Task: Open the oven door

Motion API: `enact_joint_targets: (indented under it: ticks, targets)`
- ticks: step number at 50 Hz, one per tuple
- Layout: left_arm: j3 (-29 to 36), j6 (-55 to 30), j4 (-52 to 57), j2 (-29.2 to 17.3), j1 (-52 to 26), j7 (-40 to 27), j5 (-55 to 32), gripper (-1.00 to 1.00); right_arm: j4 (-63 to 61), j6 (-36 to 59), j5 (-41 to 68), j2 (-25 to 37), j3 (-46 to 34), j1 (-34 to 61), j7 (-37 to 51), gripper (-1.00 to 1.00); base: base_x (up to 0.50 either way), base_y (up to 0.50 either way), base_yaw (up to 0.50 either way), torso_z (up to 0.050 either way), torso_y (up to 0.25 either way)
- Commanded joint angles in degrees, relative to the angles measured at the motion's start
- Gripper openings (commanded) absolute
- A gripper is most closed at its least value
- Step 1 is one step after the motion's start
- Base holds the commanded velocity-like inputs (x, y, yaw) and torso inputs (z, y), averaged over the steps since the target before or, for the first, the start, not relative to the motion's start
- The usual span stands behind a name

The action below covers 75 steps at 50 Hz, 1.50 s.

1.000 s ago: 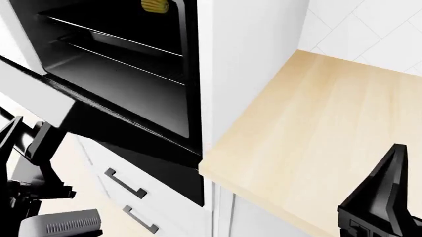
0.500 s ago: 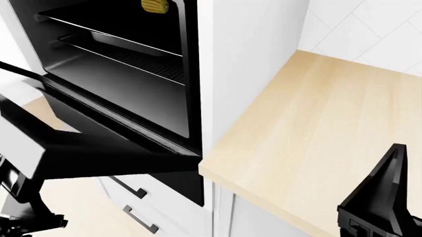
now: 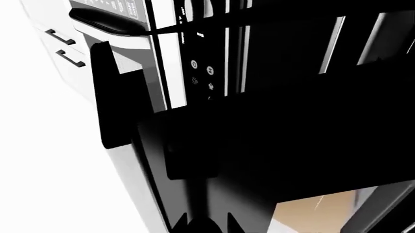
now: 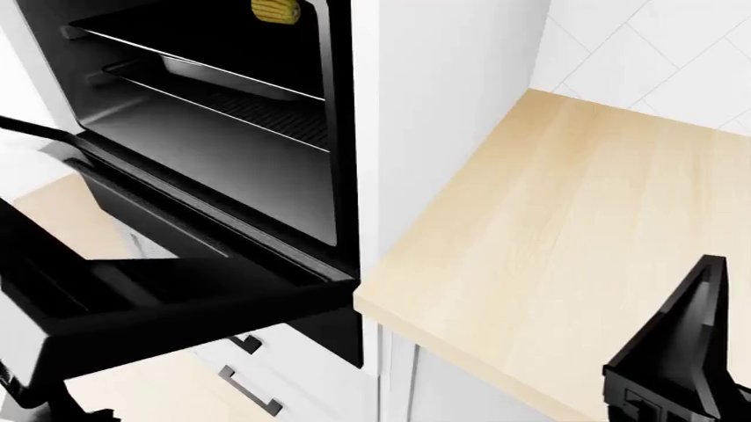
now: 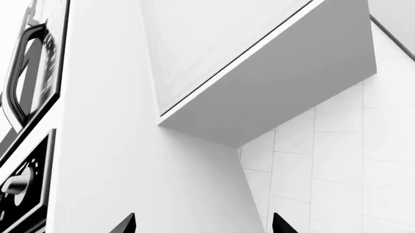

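Hanging partly down on its bottom hinge, the large glossy black oven door still slants well above level in the head view, out in front of the open black oven cavity. Inside, two wire racks and a dark tray are plainly exposed, with a small yellow item at the top edge of the view. I judge the task still under way; a good part of the swing remains.

The left gripper is not clear in the head view, where the lowered door covers that side. Its wrist camera is filled by dark surfaces close up, with the oven's control strip of small white symbols beyond. That closeness suggests the arm is at the door to guide it down, but I cannot tell whether its jaws are wide, narrow or gripping the handle.

The right gripper holds nothing: two dark fingertips stand apart against the white cabinet side and tiled wall. It waits beside the pale wooden bench, likely parked clear of the door's swing.

White drawers with dark handles sit below the oven.
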Motion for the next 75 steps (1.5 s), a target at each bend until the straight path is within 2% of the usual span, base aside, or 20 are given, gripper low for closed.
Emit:
enact_joint_targets:
  ticks: [1, 27, 59, 66, 70, 75]
  targets:
    - [4.1, 4.3, -1.2, -0.2, 3.4, -0.3, 4.3, -1.0, -0.1, -0.1, 0.3, 0.1, 0.0, 0.0, 0.2, 1.0, 0.0, 0.0, -0.01, 0.0, 0.0]
    - [3.9, 4.5, -0.4, -0.3, 2.1, 0.9, 3.6, -1.0, 0.1, -0.3, 0.2, 0.3, -0.1, 0.0, 0.2, 1.0, 0.0, 0.0, 0.0, 0.0, 0.0]
    - [7.9, 18.3, -18.2, 2.1, 7.4, -18.0, 4.5, -1.0, 0.1, -0.8, -0.3, 0.2, -0.3, -0.1, 0.4, 1.0, 0.0, 0.0, 0.0, -0.001, 0.0]
    - [9.7, 23.1, -24.2, 2.7, 6.4, -23.1, 4.3, -1.0, 0.2, -0.9, -0.4, 0.2, -0.4, 0.0, 0.4, 1.0, 0.0, 0.0, 0.0, 0.0, 0.0]
    - [11.8, 29.1, -29.4, 3.2, 3.7, -29.1, 5.9, -1.0, 0.2, -0.9, -0.4, 0.2, -0.4, 0.0, 0.5, 1.0, 0.0, 0.0, 0.0, 0.0, 0.0]
    - [13.1, 31.1, -33.4, 4.7, 2.5, -32.6, 7.5, -1.0, 0.2, -0.9, -0.4, 0.2, -0.4, 0.0, 0.5, 1.0, 0.0, 0.0, 0.0, -0.002, 0.0]
